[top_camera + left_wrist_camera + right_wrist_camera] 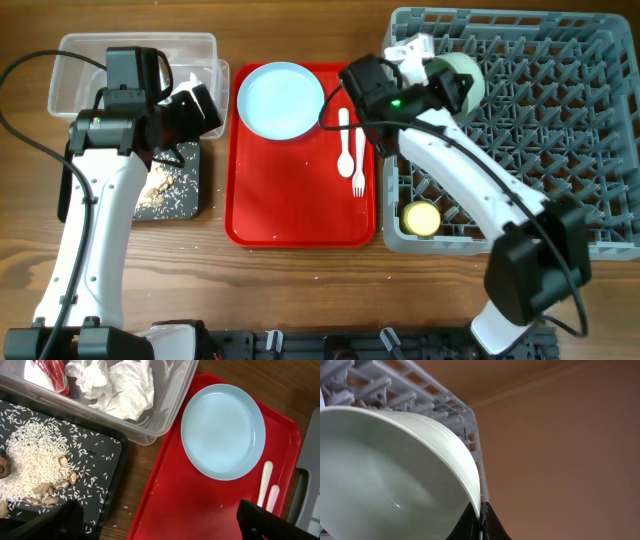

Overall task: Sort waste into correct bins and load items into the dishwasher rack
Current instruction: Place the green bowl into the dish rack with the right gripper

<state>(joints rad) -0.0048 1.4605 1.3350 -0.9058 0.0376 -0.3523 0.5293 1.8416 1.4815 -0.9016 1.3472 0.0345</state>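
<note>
Grey-latticed, the dishwasher rack point(560, 120) is set at the right. The red tray point(290, 210) is occupied by the pale blue plate point(281, 100). Above the black tray's point(111, 450) edge, the left gripper point(160, 522) is held with jaws spread. The mint-green bowl point(385, 475) is pinched at its rim by the right gripper point(481, 520) over the rack; the yellow cup point(421, 217) is seated in a corner.

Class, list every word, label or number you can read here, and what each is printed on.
None can be read in any view.
The red-and-white wrapper in the clear tub is crumpled and cut off; any print is unreadable.
The plate, red tray, rack and bowl show no markings.
</note>
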